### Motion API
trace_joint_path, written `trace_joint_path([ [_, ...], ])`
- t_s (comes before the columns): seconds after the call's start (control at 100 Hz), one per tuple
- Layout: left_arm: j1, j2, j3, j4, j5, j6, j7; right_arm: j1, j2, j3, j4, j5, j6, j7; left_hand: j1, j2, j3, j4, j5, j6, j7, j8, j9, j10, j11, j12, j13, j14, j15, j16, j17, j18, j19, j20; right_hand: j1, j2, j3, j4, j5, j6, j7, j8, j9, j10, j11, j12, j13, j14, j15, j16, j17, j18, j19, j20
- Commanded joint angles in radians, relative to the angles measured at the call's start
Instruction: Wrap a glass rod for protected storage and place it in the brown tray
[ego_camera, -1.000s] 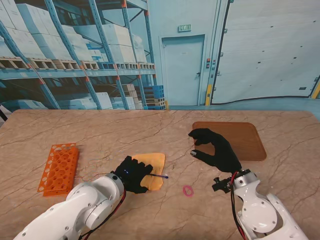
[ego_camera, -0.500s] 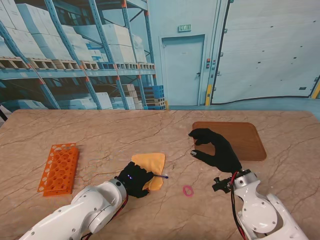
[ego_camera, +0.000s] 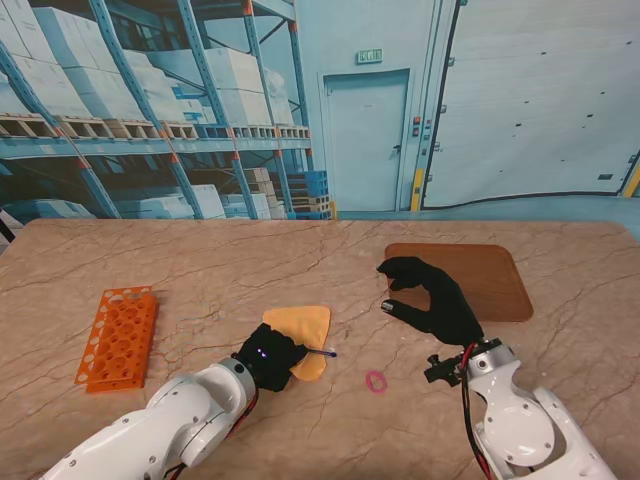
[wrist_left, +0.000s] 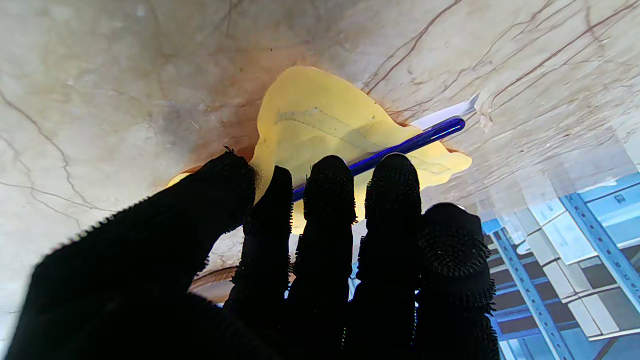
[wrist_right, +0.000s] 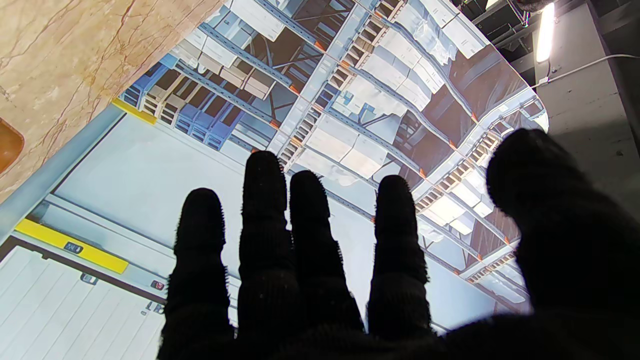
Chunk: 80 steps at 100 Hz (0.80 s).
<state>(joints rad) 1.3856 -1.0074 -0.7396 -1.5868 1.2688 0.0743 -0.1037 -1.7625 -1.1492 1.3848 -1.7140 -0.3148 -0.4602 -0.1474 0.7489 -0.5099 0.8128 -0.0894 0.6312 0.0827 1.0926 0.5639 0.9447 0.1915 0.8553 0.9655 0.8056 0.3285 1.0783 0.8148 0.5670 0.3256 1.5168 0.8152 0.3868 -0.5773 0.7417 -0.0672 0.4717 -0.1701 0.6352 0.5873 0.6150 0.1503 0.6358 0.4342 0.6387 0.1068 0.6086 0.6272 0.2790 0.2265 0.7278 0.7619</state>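
The yellow cloth (ego_camera: 303, 324) lies on the table's middle, and in the left wrist view the cloth (wrist_left: 320, 115) bulges up. The blue glass rod (ego_camera: 324, 352) lies across its near part, one end sticking out to the right. My left hand (ego_camera: 268, 358) is curled over the cloth's near edge. Its fingers (wrist_left: 327, 185) lie closed across the rod (wrist_left: 425, 140), thumb beside them. My right hand (ego_camera: 432, 296) hovers open and empty in front of the brown tray (ego_camera: 490, 280), its fingers (wrist_right: 265, 225) spread in the air.
A pink rubber band (ego_camera: 375, 381) lies on the table between my two hands, nearer to me than the cloth. An orange test-tube rack (ego_camera: 118, 337) stands at the left. A corner of the tray (wrist_right: 9, 145) shows in the right wrist view.
My left hand has stayed over the cloth's near edge and the forearm has dropped lower. The right hand has not moved.
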Motion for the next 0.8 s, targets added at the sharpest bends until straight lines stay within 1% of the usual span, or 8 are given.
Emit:
trace_joint_path([
  [0.0,0.005,-0.007,-0.001,0.002,-0.011,0.002,0.008,-0.005,-0.004,-0.002,-0.007,0.001,0.001,0.000,0.019,-0.009,0.034,-0.028,0.029,-0.015,0.035,-0.022,0.034,-0.003,0.043,0.017,0.027,0.013,0.033,0.018,0.017,0.018,0.064,-0.010,-0.044,0.027,-0.001,0.028,0.014,0.003,-0.006,0.002,0.013,-0.001,0.007,0.005,0.014,-0.001,0.014,0.013,-0.004,-0.003,0.022,0.008],
  [0.14,0.007,-0.013,-0.006,0.000,-0.037,0.008,0.022,-0.002,-0.003,-0.004,-0.005,0.002,0.004,0.003,0.005,0.002,0.068,-0.023,0.049,-0.031,0.042,-0.034,0.048,-0.001,0.047,0.014,0.038,0.017,0.042,0.021,0.025,0.016,0.074,-0.014,-0.045,0.028,-0.001,0.029,0.014,0.002,-0.007,0.002,0.012,0.000,0.006,0.005,0.014,-0.001,0.013,0.013,-0.005,-0.004,0.021,0.008],
  [0.41,-0.009,-0.025,0.005,0.000,-0.086,0.056,0.022,0.003,-0.002,-0.008,-0.001,0.007,0.011,0.010,0.025,0.022,0.056,-0.043,0.058,-0.012,0.036,-0.029,0.059,0.005,0.057,0.019,0.049,0.017,0.060,0.031,0.039,0.013,0.093,-0.013,-0.044,0.027,0.000,0.029,0.016,0.003,-0.006,0.003,0.014,0.000,0.006,0.005,0.013,0.000,0.013,0.013,-0.005,-0.003,0.021,0.008],
  [0.64,-0.049,-0.040,0.030,0.037,-0.126,0.105,0.068,0.019,-0.001,-0.020,0.008,0.011,0.025,0.021,0.011,0.021,0.054,-0.028,0.056,-0.030,0.025,0.008,0.054,0.007,0.069,0.030,0.050,0.001,0.076,0.042,0.041,-0.011,0.105,-0.011,-0.045,0.028,0.000,0.029,0.017,0.003,-0.007,0.003,0.013,0.000,0.006,0.005,0.014,-0.001,0.013,0.013,-0.005,-0.003,0.021,0.009],
  [0.67,-0.056,-0.042,0.036,0.043,-0.132,0.113,0.072,0.020,0.000,-0.021,0.009,0.012,0.028,0.022,0.010,0.021,0.053,-0.026,0.056,-0.035,0.023,0.011,0.056,-0.015,0.075,0.033,0.050,0.001,0.079,0.044,0.042,-0.012,0.106,-0.010,-0.045,0.028,0.000,0.029,0.018,0.004,-0.007,0.003,0.014,0.002,0.006,0.005,0.013,0.000,0.013,0.013,-0.006,-0.003,0.020,0.009],
  [0.72,-0.070,-0.045,0.046,0.057,-0.139,0.125,0.082,0.023,0.000,-0.022,0.012,0.014,0.030,0.024,0.009,0.021,0.051,-0.025,0.057,-0.038,0.020,0.014,0.057,-0.021,0.078,0.035,0.050,-0.001,0.081,0.045,0.043,-0.013,0.107,-0.010,-0.045,0.029,0.000,0.029,0.019,0.004,-0.006,0.003,0.014,0.000,0.006,0.005,0.014,-0.001,0.013,0.014,-0.005,-0.003,0.021,0.009],
  [0.73,-0.073,-0.046,0.049,0.061,-0.141,0.127,0.085,0.023,0.000,-0.023,0.012,0.014,0.031,0.025,0.008,0.021,0.051,-0.024,0.057,-0.039,0.020,0.015,0.055,-0.007,0.076,0.033,0.050,-0.002,0.081,0.045,0.043,-0.013,0.108,-0.010,-0.045,0.028,0.001,0.029,0.019,0.004,-0.006,0.003,0.014,0.000,0.006,0.006,0.014,-0.001,0.013,0.014,-0.005,-0.003,0.021,0.009],
  [0.79,-0.092,-0.050,0.065,0.079,-0.147,0.141,0.096,0.026,0.000,-0.024,0.015,0.015,0.034,0.027,0.005,0.024,0.047,-0.024,0.055,-0.041,0.018,0.019,0.055,-0.023,0.080,0.034,0.051,-0.005,0.083,0.046,0.044,-0.017,0.109,-0.010,-0.044,0.028,0.001,0.029,0.019,0.004,-0.007,0.003,0.014,0.001,0.006,0.005,0.014,-0.001,0.013,0.014,-0.005,-0.003,0.021,0.009],
])
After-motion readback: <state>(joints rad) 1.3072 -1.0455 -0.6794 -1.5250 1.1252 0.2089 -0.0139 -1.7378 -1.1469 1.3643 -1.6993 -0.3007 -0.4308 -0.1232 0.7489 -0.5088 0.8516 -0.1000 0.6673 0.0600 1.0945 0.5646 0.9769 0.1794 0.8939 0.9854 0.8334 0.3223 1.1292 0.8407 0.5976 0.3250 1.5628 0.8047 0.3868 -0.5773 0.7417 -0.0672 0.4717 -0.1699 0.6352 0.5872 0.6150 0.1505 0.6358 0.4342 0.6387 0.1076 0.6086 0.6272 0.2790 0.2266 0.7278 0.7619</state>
